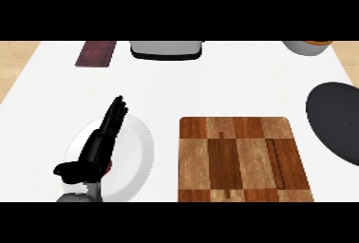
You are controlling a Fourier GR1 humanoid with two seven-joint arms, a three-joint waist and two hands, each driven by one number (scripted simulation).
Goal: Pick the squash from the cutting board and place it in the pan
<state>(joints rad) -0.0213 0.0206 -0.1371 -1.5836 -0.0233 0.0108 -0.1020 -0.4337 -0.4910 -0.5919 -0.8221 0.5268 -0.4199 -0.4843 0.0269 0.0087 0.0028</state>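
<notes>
The left hand (98,147) rests open with straight fingers over a white plate (136,156), and no squash shows on the cutting board (242,159) to its right, so how it will handle cannot be judged.

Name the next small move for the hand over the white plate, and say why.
Probably lift the left hand clear of the white plate. Its fingers lie straight over it, holding nothing visible; no squash shows on the cutting board or in the pan's visible part, so uncovering the plate might reveal it.
</notes>
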